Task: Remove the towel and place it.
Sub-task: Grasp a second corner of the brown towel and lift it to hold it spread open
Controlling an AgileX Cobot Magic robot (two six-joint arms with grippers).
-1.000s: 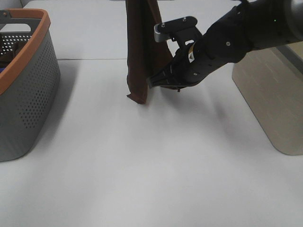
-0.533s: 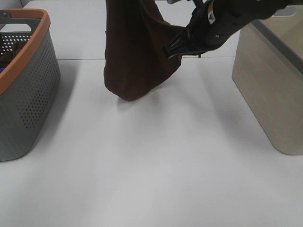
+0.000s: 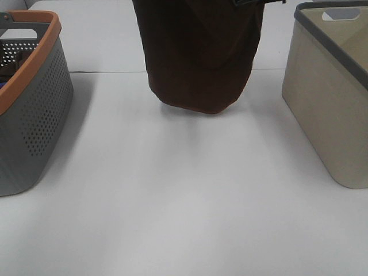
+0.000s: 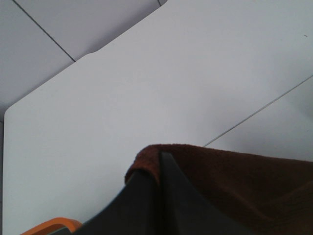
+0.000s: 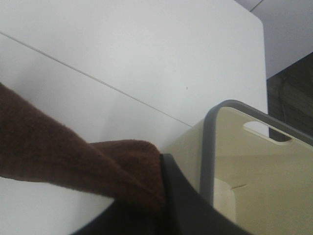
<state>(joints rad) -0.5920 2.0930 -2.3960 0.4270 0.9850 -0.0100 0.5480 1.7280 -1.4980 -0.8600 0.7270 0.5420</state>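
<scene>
The dark brown towel (image 3: 198,54) hangs partly spread above the far middle of the white table (image 3: 184,195), its lower edge sagging in a curve just above the surface. Both grippers are above the top edge of the exterior view; only a sliver of the right one shows there. In the left wrist view my left gripper (image 4: 159,169) is shut on one upper corner of the towel (image 4: 230,181). In the right wrist view my right gripper (image 5: 164,178) is shut on the other corner of the towel (image 5: 63,154). No white label shows.
A grey perforated basket with an orange rim (image 3: 34,103) stands at the left with dark items inside. A beige basket with a grey rim (image 3: 330,98) stands at the right and also shows in the right wrist view (image 5: 254,166), looking empty inside.
The right gripper rose and moved right out of the exterior view, pulling the bunched, narrow hanging towel open into a partly spread sheet held at both upper corners.
</scene>
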